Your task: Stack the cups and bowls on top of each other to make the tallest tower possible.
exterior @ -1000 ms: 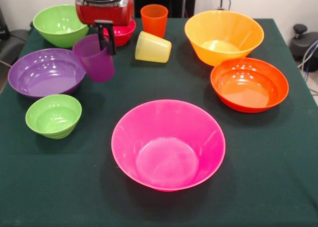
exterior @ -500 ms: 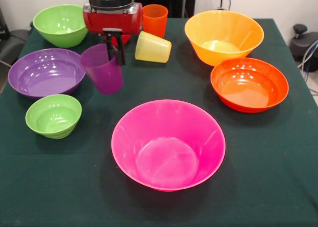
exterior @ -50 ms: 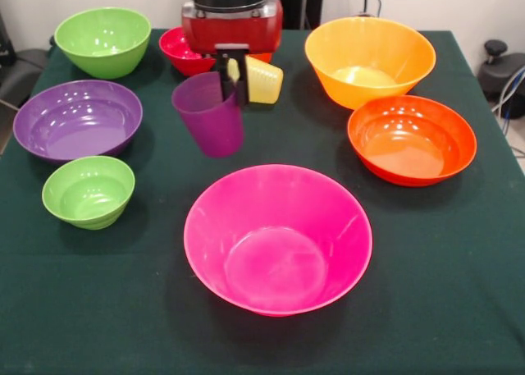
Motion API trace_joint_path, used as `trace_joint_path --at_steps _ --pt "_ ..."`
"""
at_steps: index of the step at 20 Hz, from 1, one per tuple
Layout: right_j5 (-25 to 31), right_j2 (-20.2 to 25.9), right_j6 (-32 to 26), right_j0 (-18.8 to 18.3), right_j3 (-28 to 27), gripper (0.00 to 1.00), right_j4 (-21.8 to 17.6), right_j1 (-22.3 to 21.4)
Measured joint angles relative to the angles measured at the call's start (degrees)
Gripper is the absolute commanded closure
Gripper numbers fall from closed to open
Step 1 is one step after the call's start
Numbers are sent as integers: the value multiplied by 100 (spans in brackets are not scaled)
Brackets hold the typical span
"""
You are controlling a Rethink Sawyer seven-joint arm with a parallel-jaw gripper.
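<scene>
Claw (exterior @ -50 ms: 232,78) clamped on the rim of the purple cup (exterior @ -50 ms: 210,115), which hangs tilted and clear of the counter (exterior @ -50 ms: 459,252), between the purple bowl (exterior @ -50 ms: 75,118) and yellow cup (exterior @ -50 ms: 261,79), behind the empty pink bowl (exterior @ -50 ms: 277,239).

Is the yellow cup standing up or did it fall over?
Fallen over. The yellow cup lies on its side on the table, behind the gripper holding the purple cup.

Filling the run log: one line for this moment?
gripper: shut on purple cup | cup: lifted, tilted | position: beyond pink bowl | stacked: nothing
</scene>
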Motion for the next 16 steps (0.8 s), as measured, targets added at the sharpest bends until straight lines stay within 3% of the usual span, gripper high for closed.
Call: trace_joint_path --at_steps 16 --pt "37 -97 0 433 -98 100 248 3"
